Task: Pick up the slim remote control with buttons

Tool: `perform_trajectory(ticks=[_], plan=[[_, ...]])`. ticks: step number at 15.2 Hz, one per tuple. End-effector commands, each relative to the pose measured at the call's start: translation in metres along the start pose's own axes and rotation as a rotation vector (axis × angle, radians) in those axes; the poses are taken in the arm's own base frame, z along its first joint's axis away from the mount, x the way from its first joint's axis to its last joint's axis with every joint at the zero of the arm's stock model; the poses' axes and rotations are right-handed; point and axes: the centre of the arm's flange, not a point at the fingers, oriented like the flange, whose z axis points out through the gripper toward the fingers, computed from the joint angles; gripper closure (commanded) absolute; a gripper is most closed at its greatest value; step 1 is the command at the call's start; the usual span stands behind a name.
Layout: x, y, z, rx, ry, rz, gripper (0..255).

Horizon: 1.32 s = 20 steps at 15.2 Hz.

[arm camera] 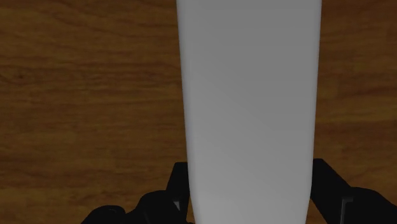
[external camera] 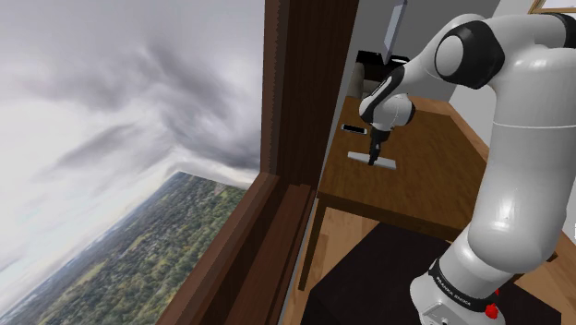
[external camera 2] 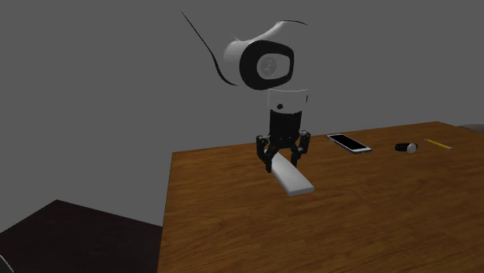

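Stand (external camera: 388,277): dark box, nearest the camera in the shoulder view, low at that view's right.
Arm (external camera: 517,166): white with dark joints; rises from the stand and reaches up and to the shoulder view's left, over the tabletop.
Claw (external camera 2: 283,159): all black, pointing straight down at the tabletop. It is closed to a narrow gap, with one of the fingers (arm camera: 177,194) on each long edge of the remote, pressed against it.
Remote (arm camera: 248,108): slim slab, drawn plain pale grey. It is clasped in the claw and runs out from it toward the camera in the second exterior view. I cannot tell whether it is clear of the wood or resting on it.
Tabletop (external camera 2: 372,217): brown wood grain, directly under the remote.
Phone (external camera 2: 348,143): flat with a dark screen, lying on the tabletop past the claw toward the second exterior view's right, apart from the remote.
Small dark object (external camera 2: 406,147): short and black, further right along the same edge; too small to name.
Yellow stick (external camera 2: 437,143): thin, just beyond the small dark object.
Window frame (external camera: 286,111): dark wood, beside the tabletop on the shoulder view's left.
Window (external camera: 111,138): cloudy sky over green land.
Wall (external camera 2: 93,93): plain grey, behind the tabletop.
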Motion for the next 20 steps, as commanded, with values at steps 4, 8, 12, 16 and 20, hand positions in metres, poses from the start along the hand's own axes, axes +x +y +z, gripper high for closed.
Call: perform_trajectory(ticks=[4,8,12,16,20], plan=[[0.000,0.000,0.000,0.000,0.000,0.000,255],[0.000,0.000,0.001,0.000,0.000,0.000,255],[0.000,0.001,-0.020,0.000,0.000,0.000,255],[0.000,0.001,-0.041,0.000,0.000,0.000,255],[0.000,0.001,-0.062,0.000,0.000,0.000,255]])
